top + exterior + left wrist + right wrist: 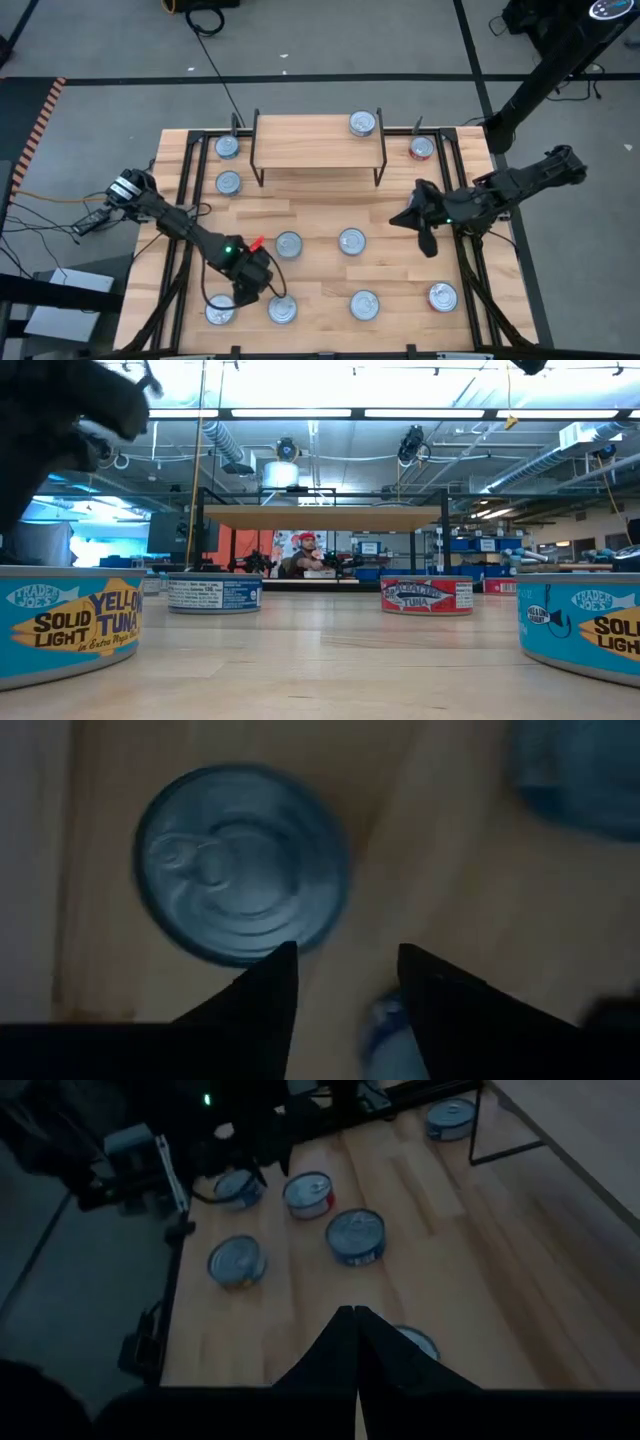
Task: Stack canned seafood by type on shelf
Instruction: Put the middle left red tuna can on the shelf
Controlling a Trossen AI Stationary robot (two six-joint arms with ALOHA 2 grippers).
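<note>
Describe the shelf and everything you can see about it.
The shelf is a small raised rack at the far edge of the table, midway between its sides. Its top is a light wooden plank, carried on thin black metal legs; the low view shows open space beneath it. It stands upright and level. One silver-topped can sits on the plank near its right end. More cans lie on the table beside it, apart from it. Neither gripper touches it.
</note>
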